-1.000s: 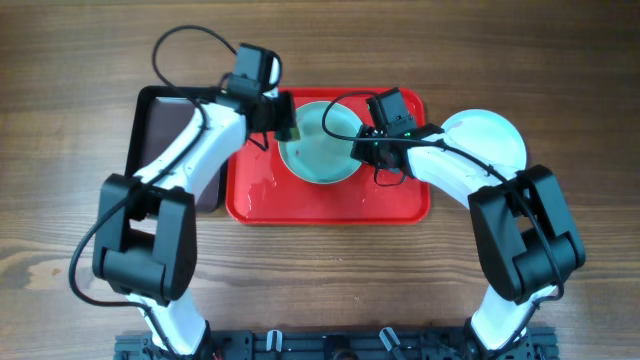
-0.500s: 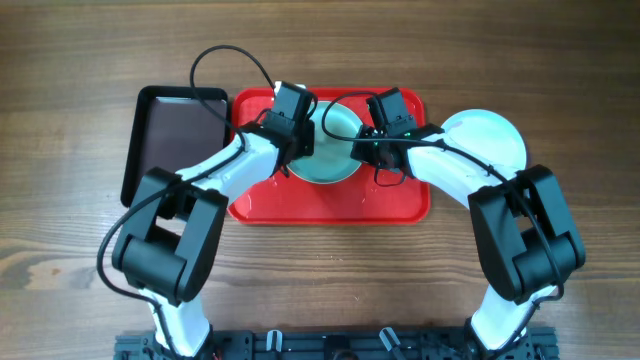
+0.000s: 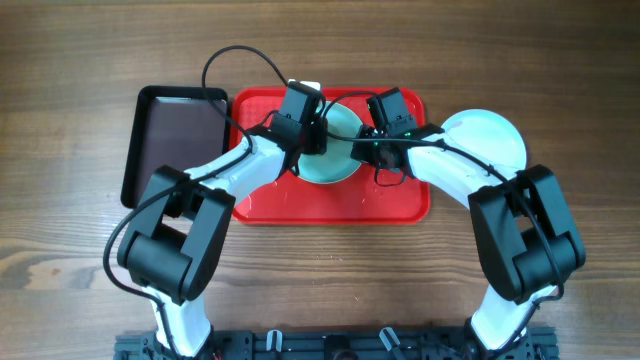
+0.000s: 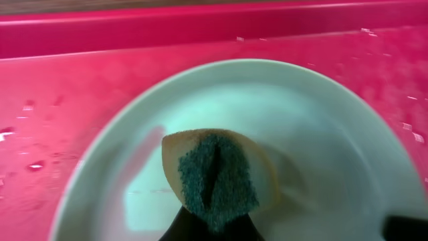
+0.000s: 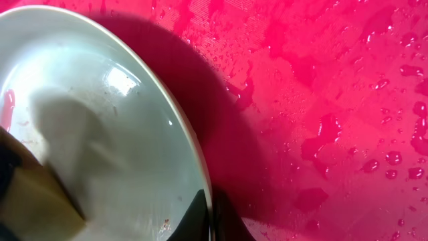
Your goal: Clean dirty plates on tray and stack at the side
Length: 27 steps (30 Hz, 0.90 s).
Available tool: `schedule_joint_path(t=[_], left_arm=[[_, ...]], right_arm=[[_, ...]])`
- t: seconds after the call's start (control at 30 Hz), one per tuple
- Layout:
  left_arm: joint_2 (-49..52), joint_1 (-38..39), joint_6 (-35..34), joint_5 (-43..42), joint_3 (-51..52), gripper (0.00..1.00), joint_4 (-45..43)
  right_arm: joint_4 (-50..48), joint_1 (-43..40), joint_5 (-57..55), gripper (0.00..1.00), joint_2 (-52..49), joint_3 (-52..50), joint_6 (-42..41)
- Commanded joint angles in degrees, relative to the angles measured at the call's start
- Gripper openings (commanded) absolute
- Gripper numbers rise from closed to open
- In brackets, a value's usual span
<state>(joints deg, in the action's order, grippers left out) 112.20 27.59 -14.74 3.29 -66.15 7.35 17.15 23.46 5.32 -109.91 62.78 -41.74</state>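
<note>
Both arms reach inward over the tray (image 3: pixel 250 205), which lies in the middle of the surface (image 3: pixel 80 60). The left arm (image 3: pixel 235 165) bends sharply at its elbow near the front edge. Its forearm runs up and to the right across the tray's left part, and its wrist hangs over the plate (image 3: pixel 335 170). The right arm (image 3: pixel 455 180) mirrors it: elbow out to the right, forearm slanting up and left, wrist over the plate's right edge.

The plate is pale turquoise and sits in the upper middle of the tray. In the left wrist view a faint reddish smear shows on its left side.

The left tool (image 3: pixel 315 140) is closed on a sponge (image 4: pixel 214 177), yellow with a dark green scouring face, and the sponge presses on the inside of the plate. The right tool (image 5: pixel 208 217) is closed on the plate's rim, one finger on each side of the thin edge. A dark shadow lies under that side of the plate. Water droplets (image 5: pixel 388 157) dot the red tray around it.

A second plate (image 3: pixel 495 135), pale, lies on the surface just right of the tray, partly under the right forearm. A black tray (image 3: pixel 165 130) lies just left of the red one.
</note>
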Motion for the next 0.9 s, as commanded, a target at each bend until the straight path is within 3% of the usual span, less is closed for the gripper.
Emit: schedule_joint_path(t=[0.0, 0.23, 0.43, 0.6, 0.73, 0.87], left_arm=[[1.46, -0.22, -2.51, 10.54, 0.70, 0.04, 0.90], [1.62, -0.48, -7.30, 10.64, 0.68, 0.04, 6.64], [1.60, -0.44, -8.26, -13.60, 0.68, 0.04, 10.99], [1.38, -0.48, -12.35, -24.70, 0.68, 0.04, 10.16], [1.38, -0.48, -13.20, -22.64, 0.68, 0.04, 6.78], [1.38, -0.48, -13.20, -10.97, 0.68, 0.04, 3.08]], right_arm=[[0.87, 0.09, -0.31, 0.04, -2.08, -1.51, 1.18], [0.87, 0.09, -0.31, 0.04, -2.08, -1.51, 1.16], [0.96, 0.09, -0.31, 0.04, -2.08, -1.51, 1.22], [0.92, 0.09, -0.28, 0.04, -2.08, -1.51, 1.18], [1.01, 0.09, -0.28, 0.04, -2.08, -1.51, 1.22], [1.11, 0.09, -0.13, 0.04, -2.08, -1.51, 1.22]])
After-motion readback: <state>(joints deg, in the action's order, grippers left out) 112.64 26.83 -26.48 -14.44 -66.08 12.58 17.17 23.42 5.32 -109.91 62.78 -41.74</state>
